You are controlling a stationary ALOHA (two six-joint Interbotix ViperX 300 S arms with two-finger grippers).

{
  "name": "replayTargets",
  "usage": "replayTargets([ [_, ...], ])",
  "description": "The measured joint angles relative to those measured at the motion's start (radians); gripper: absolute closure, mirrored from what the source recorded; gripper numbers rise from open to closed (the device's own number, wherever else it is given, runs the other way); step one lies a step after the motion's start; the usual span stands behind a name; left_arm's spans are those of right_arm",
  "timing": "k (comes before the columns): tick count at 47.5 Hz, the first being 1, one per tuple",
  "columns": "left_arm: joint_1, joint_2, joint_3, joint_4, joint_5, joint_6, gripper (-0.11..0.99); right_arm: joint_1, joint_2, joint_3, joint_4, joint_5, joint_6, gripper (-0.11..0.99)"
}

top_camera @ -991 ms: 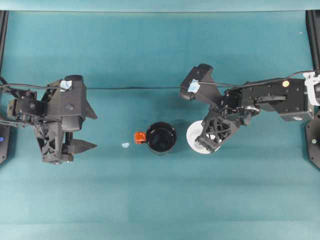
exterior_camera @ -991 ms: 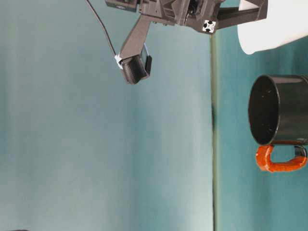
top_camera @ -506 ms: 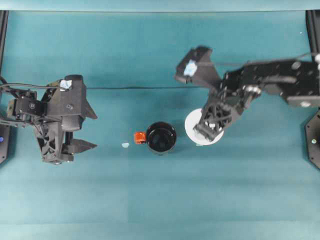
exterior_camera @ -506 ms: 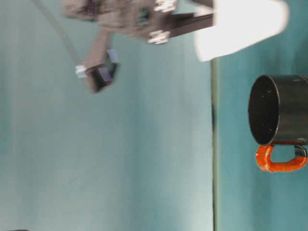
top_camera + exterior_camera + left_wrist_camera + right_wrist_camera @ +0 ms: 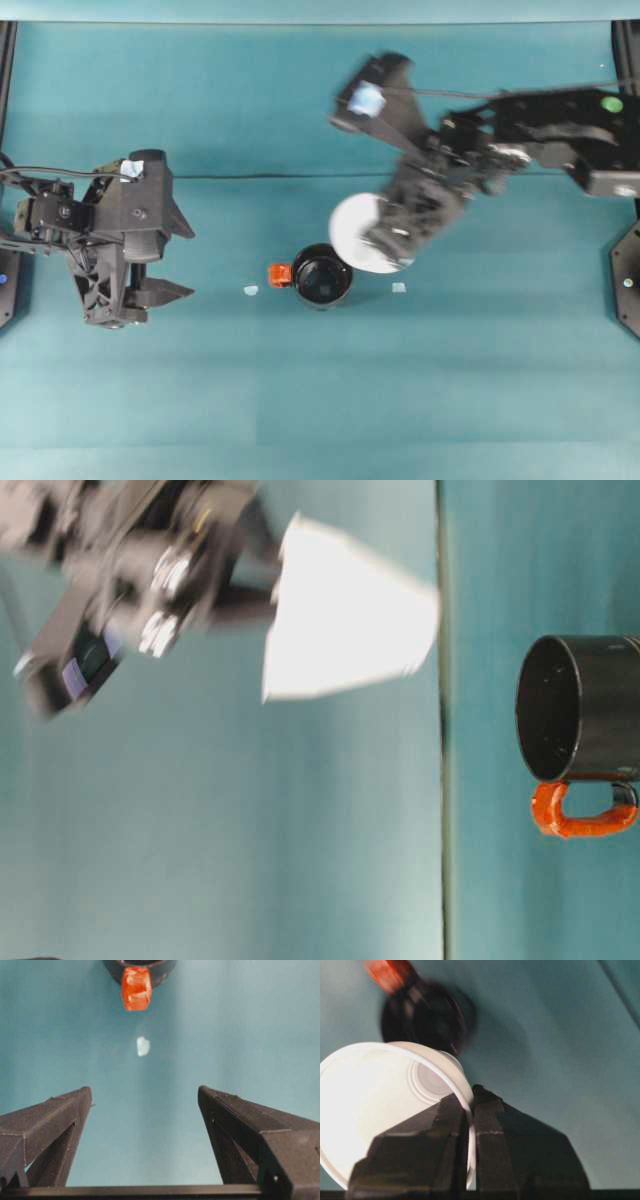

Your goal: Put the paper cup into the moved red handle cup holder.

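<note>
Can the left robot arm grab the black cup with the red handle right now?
Probably yes. The left gripper is open and faces the red handle cup holder, with only a small white scrap on the table between them.

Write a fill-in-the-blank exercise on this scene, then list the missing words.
1. The right pincer grips the paper cup by its ____.
2. The red handle cup holder stands on the ____.
3. The left pincer is ____.
4. The holder's handle is ____.

Missing words: rim; table; open; red

My fingers (image 5: 50,1125) are spread apart; ahead, a pale scrap (image 5: 143,1046), perhaps paper, before the red handle cup holder (image 5: 136,980).
</note>
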Motion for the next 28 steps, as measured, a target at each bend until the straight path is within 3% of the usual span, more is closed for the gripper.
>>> replayTargets([
  [5, 0.002, 0.000, 0.000, 0.000, 0.000, 0.000, -0.08, 0.008, 0.038, -0.058, -0.025, 0.014, -0.002, 0.97],
  [8, 0.000, 0.000, 0.002, 0.000, 0.000, 0.000, -0.08, 0.011, 0.058, -0.083, -0.031, 0.017, -0.014, 0.97],
  [17, 0.000, 0.000, 0.000, 0.000, 0.000, 0.000, -0.08, 0.025, 0.115, -0.106, -0.031, 0.020, -0.043, 0.97],
  [28, 0.000, 0.000, 0.000, 0.000, 0.000, 0.000, -0.08, 0.051, 0.161, -0.104, -0.032, 0.017, -0.044, 0.97],
])
